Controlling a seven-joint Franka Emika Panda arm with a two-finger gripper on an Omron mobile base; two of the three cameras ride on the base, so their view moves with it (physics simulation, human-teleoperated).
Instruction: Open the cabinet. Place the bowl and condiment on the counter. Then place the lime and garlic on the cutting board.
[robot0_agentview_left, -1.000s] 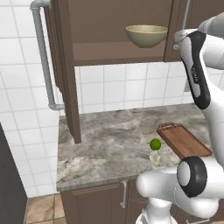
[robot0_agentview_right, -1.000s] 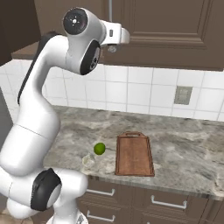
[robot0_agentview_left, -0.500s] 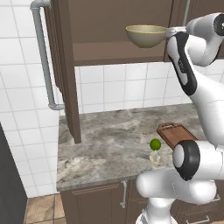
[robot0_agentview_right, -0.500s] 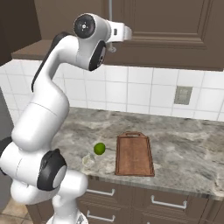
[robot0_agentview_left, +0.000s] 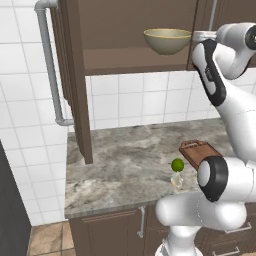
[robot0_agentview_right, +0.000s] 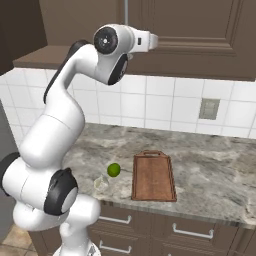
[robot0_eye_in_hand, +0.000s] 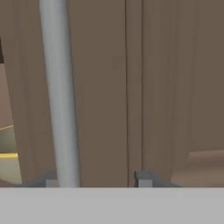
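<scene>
The dark brown wall cabinet (robot0_agentview_left: 131, 20) has its left door (robot0_agentview_left: 75, 85) swung open; the right door (robot0_agentview_right: 200, 35) is closed. On the shelf inside sits the olive bowl (robot0_agentview_left: 167, 40). My gripper (robot0_eye_in_hand: 96, 179) is open, close against the right door. The door's grey bar handle (robot0_eye_in_hand: 59, 92) runs just inside the left fingertip (robot0_eye_in_hand: 51, 180). In the left base view the gripper (robot0_agentview_left: 198, 35) is beside the bowl. On the counter (robot0_agentview_left: 120, 165), the lime (robot0_agentview_right: 114, 170) and the pale garlic (robot0_agentview_right: 101, 184) lie left of the cutting board (robot0_agentview_right: 153, 176). The condiment jar is hidden.
A grey bar handle runs down the left of the open door. A wall outlet (robot0_agentview_right: 208, 108) sits above the counter's right part. Low brown drawers (robot0_agentview_right: 190, 232) with short handles lie under the counter edge.
The arm has swung its upper links up and carried the hand closer in to the right door's handle. Bowl, lime, garlic and board have not moved.
</scene>
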